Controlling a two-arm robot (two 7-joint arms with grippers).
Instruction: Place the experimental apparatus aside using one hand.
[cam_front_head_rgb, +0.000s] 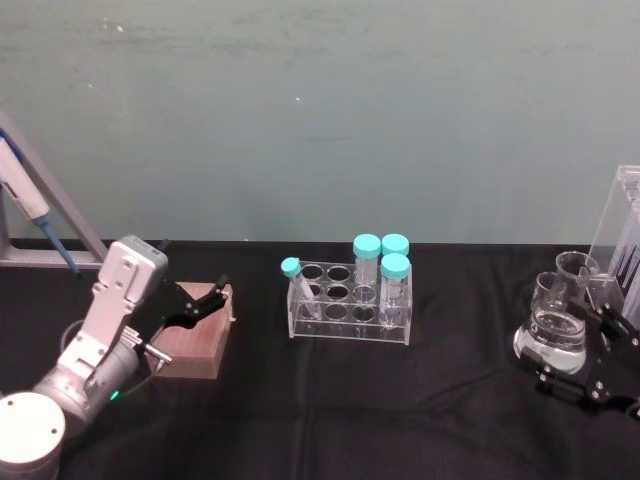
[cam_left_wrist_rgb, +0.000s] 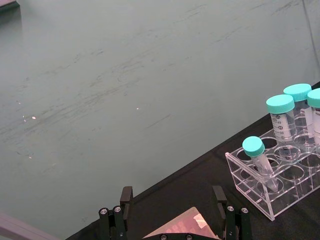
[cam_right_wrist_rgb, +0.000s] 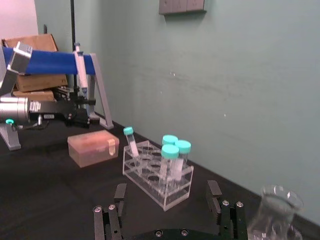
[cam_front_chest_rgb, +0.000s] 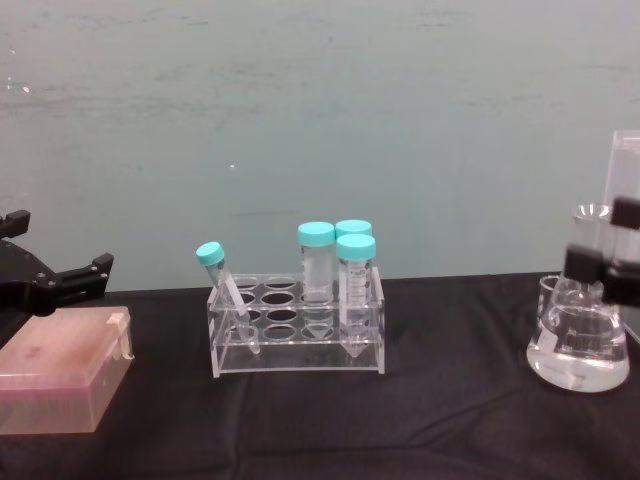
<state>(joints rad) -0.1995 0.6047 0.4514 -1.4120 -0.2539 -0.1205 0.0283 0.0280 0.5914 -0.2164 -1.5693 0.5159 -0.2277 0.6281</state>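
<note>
The conical flask (cam_front_head_rgb: 550, 338) of clear liquid stands at the table's far right. A small glass beaker (cam_front_head_rgb: 577, 270) and the tall acrylic stand (cam_front_head_rgb: 622, 235) are just behind it. My right gripper (cam_front_head_rgb: 588, 354) is open and sits close against the flask's right side. In the right wrist view the flask (cam_right_wrist_rgb: 276, 216) lies outside the gripper (cam_right_wrist_rgb: 166, 196), beyond one finger (cam_right_wrist_rgb: 214, 194). From the chest the flask (cam_front_chest_rgb: 580, 350) has black fingers (cam_front_chest_rgb: 592, 266) across its neck. My left gripper (cam_front_head_rgb: 205, 303) hangs open over a pink box (cam_front_head_rgb: 195, 338).
A clear rack (cam_front_head_rgb: 350, 302) of teal-capped tubes stands mid-table. A pipette on a grey stand (cam_front_head_rgb: 30, 210) is at the far left. Black cloth covers the table, with bare room in front of the rack and between rack and flask.
</note>
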